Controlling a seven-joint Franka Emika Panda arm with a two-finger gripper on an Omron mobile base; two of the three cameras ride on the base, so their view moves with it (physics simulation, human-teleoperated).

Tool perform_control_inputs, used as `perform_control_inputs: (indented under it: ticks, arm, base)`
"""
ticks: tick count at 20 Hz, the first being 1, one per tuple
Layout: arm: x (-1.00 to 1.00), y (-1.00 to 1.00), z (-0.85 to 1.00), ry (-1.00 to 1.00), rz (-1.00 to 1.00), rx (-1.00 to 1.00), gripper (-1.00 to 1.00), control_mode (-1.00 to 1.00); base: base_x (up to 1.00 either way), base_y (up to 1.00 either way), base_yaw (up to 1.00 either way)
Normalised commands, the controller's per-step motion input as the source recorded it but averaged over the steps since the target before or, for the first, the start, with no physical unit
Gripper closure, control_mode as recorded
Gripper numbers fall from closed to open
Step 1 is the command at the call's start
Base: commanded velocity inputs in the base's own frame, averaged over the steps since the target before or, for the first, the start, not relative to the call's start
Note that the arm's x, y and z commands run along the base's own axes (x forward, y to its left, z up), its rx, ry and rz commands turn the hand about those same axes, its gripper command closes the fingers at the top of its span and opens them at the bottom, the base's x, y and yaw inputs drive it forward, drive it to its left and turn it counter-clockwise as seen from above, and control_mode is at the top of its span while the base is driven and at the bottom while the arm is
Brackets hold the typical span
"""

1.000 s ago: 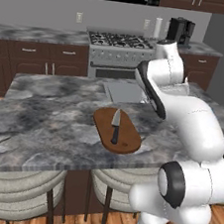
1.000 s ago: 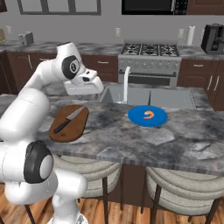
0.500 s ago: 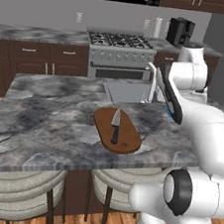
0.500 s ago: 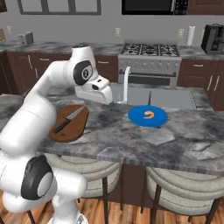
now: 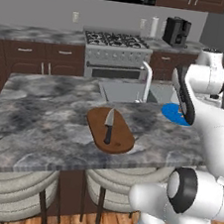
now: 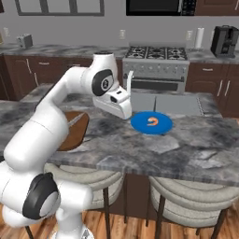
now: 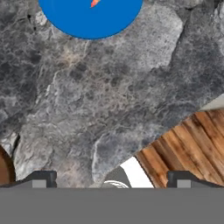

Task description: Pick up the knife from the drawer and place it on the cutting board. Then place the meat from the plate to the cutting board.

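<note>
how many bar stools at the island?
2. One stool sits under the counter's near edge on the left of the left base view, the other stool beside it, partly behind the robot. More may be hidden.

Grey marble island counter (image 5: 43, 120), gas stove (image 5: 116, 39) behind, sink faucet (image 5: 147, 81), two cushioned stools (image 6: 191, 203)

Glossy white rounded arm (image 6: 51, 126) segments, dark grey round joint caps, two small dark tool (image 7: 111, 178) fingertips.

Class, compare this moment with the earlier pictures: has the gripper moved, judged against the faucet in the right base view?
Yes. The gripper swung rightward, from left of the faucet to in front of it, nearing the plate with the meat.
</note>
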Motion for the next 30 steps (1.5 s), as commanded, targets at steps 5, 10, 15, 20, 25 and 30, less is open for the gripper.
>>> perform_control_inputs:
  ticks: [5, 10, 15, 20, 25, 30]
  arm:
    - [0.00, 0.00, 0.00, 0.00, 0.00, 0.00, -1.00, 1.00]
    - [0.00, 0.00, 0.00, 0.00, 0.00, 0.00, -1.00, 1.00]
    - [0.00, 0.00, 0.00, 0.00, 0.00, 0.00, -1.00, 1.00]
    - [0.00, 0.00, 0.00, 0.00, 0.00, 0.00, -1.00, 1.00]
    - [0.00, 0.00, 0.00, 0.00, 0.00, 0.00, -1.00, 1.00]
    - [0.00, 0.00, 0.00, 0.00, 0.00, 0.00, -1.00, 1.00]
  base:
    - [-0.40, -1.00, -0.13]
    - [0.01, -0.26, 0.01]
    - [0.08, 0.78, 0.08]
    - [0.61, 0.29, 0.13]
    - [0.46, -0.98, 0.01]
    - [0.01, -1.00, 0.00]
